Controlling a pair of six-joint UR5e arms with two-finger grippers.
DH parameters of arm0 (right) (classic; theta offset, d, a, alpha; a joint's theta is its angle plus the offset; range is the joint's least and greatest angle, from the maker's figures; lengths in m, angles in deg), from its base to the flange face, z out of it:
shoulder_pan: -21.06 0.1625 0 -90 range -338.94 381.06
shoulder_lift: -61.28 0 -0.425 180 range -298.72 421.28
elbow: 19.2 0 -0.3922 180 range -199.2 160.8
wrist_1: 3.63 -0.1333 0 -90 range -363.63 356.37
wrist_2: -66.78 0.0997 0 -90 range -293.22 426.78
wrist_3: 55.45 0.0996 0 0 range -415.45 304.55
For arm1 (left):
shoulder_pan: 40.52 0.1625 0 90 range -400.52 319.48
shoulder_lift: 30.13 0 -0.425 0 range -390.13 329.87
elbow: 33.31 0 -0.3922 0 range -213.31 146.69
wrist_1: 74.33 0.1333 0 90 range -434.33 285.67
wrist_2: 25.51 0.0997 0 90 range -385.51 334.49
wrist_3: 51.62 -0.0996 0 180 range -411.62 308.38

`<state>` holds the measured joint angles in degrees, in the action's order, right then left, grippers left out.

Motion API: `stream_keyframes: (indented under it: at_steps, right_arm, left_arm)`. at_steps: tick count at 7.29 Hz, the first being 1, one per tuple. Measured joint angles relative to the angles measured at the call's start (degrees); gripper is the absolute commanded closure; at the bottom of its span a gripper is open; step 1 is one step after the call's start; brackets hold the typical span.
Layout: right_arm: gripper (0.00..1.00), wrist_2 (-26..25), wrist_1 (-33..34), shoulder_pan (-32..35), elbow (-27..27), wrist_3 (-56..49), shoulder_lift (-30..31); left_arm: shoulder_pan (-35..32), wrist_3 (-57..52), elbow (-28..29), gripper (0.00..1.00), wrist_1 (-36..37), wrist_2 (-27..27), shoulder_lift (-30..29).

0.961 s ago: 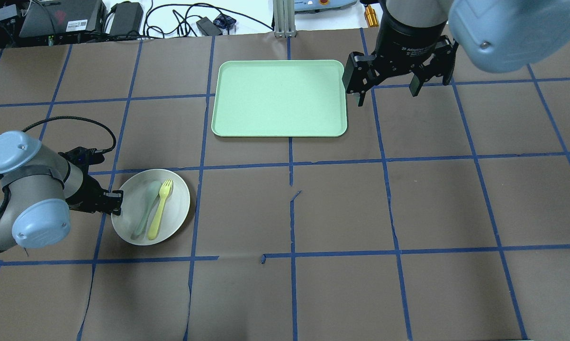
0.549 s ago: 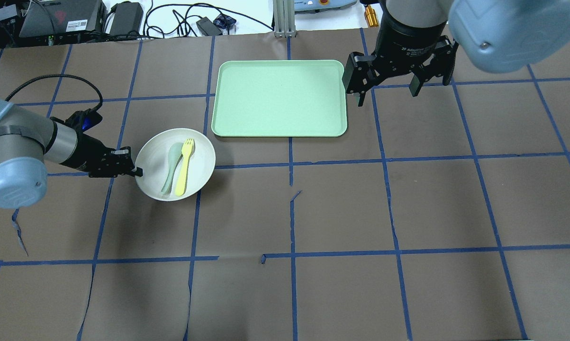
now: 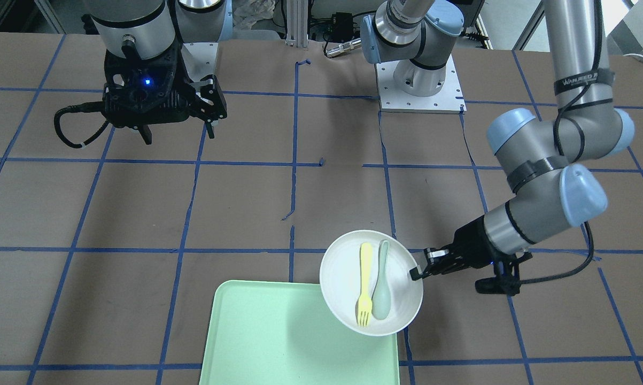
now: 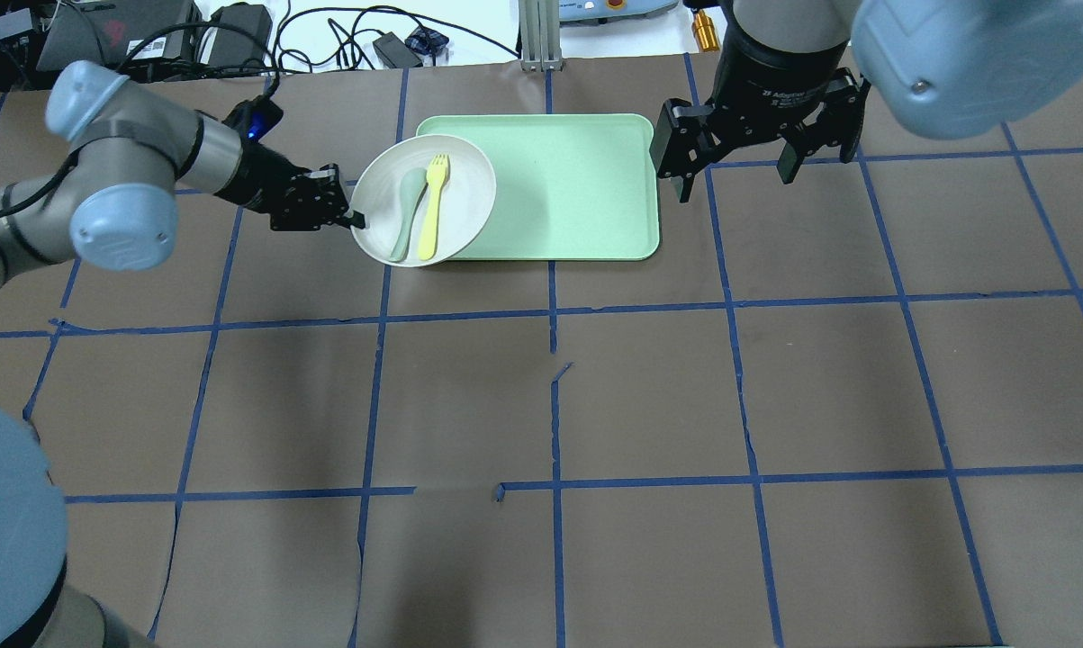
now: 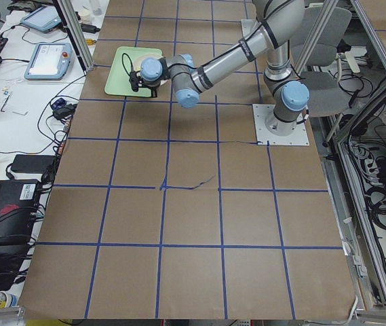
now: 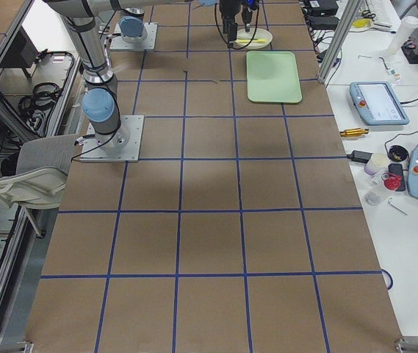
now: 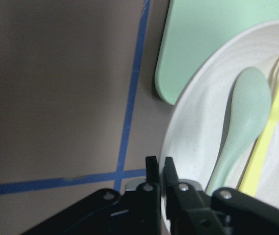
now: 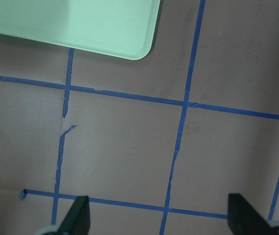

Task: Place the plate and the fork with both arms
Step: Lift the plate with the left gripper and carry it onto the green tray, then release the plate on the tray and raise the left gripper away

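Note:
The off-white plate (image 4: 469,180) hangs over the left edge of the mint-green tray (image 4: 568,180). The pale-yellow fork (image 4: 433,207) lies in it beside a grey-green spoon (image 4: 406,211). My left gripper (image 4: 356,219) is shut on the plate's left rim; the left wrist view shows the jaws pinching the rim (image 7: 198,117), with the fork (image 7: 269,132) just beyond. In the front-facing view the plate (image 3: 342,267) and fork (image 3: 364,286) sit at the tray's corner. My right gripper (image 4: 735,184) is open and empty, hovering off the tray's right edge.
The table is brown paper with a grid of blue tape. The tray's near right corner shows in the right wrist view (image 8: 80,19). Cables and electronics (image 4: 235,36) lie beyond the table's far edge. The robot's base plate (image 3: 420,85) stands at the near side.
My left arm has carried the plate, with fork and spoon in it, from the table's left side forward and right, over the tray's left edge. The right arm has not moved.

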<state>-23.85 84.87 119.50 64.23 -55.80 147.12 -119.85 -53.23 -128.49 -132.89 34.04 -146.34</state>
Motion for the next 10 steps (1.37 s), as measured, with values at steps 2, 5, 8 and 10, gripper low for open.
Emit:
stream_keyframes:
  at_steps: [2, 5, 8, 10]
  right_arm:
    - [0.00, 0.0, 0.0, 0.0, 0.0, 0.0, 0.0]
    - [0.00, 0.1, 0.0, 0.0, 0.2, 0.0, 0.0]
    - [0.00, 0.1, 0.0, 0.0, 0.2, 0.0, 0.0]
    - [0.00, 0.1, 0.0, 0.0, 0.1, 0.0, -0.1]
  left_arm:
    - [-6.2, 7.0, 10.6, 1.00, 0.1, 4.4, -8.7]
    - [-9.2, 12.0, 17.6, 0.80, 3.6, 7.5, -16.7]
    - [-9.9, 13.4, 17.3, 0.00, 5.0, 10.4, -16.8]
    - [-10.1, 13.5, 13.3, 0.00, 3.0, 20.2, -10.6]
